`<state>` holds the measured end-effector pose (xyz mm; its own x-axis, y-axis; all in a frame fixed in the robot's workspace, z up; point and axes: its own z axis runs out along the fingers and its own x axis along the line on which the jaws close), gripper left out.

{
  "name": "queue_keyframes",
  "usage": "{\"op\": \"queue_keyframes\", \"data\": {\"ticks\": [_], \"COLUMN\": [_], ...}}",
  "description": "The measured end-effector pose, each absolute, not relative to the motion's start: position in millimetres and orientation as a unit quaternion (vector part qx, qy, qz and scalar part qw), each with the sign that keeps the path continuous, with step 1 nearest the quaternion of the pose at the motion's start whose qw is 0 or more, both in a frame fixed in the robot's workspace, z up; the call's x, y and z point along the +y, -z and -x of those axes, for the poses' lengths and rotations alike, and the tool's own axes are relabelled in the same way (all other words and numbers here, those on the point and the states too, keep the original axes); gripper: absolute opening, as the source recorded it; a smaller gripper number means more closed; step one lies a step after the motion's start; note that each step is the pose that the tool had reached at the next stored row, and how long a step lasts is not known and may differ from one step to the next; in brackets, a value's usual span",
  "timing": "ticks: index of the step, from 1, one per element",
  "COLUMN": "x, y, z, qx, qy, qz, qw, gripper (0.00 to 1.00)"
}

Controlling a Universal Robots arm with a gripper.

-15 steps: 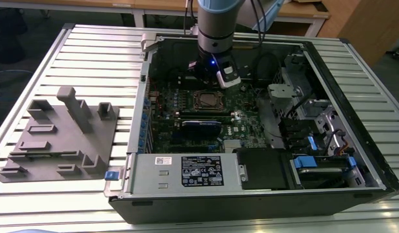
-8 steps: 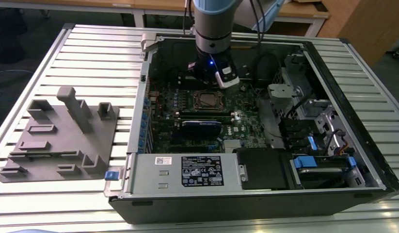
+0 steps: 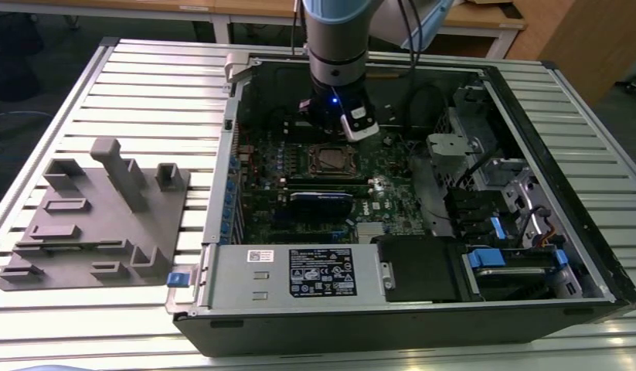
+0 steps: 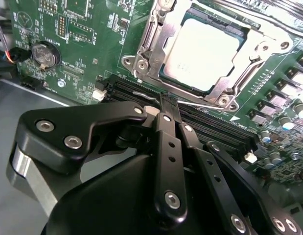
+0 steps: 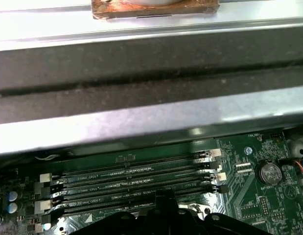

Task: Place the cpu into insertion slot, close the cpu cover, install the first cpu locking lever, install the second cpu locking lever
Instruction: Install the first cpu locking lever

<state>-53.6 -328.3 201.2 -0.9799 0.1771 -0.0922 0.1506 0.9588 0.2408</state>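
The cpu (image 4: 205, 51), pale silver on top, lies flat in the insertion slot (image 3: 326, 160) on the green motherboard. The cpu cover (image 4: 150, 30), a silvery frame, lies down around it with the chip showing through its window. My gripper (image 4: 162, 100) is shut, with its black fingertips at the socket's edge, right at a thin metal locking lever (image 4: 202, 105) that runs along that side. I cannot tell whether the tips press on the lever. In the exterior view the gripper (image 3: 326, 133) hangs just behind the socket, inside the open computer case.
Long black memory slots (image 5: 131, 181) lie directly under the fingers. A coin battery (image 4: 46, 55) sits nearby. The case wall (image 5: 151, 63) rises close behind. A power supply (image 3: 297, 270) and drive bays (image 3: 503, 255) fill the case front. A grey fixture block (image 3: 101, 216) stands on the table.
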Motion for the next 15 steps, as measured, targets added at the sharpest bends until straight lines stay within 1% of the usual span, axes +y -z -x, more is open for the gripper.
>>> {"op": "queue_keyframes", "data": {"ticks": [15], "x": [-328.3], "y": [-200.6], "z": [55.7], "qx": [0.981], "qy": [-0.118], "qz": [-0.142], "qw": [0.063], "gripper": [0.11]}}
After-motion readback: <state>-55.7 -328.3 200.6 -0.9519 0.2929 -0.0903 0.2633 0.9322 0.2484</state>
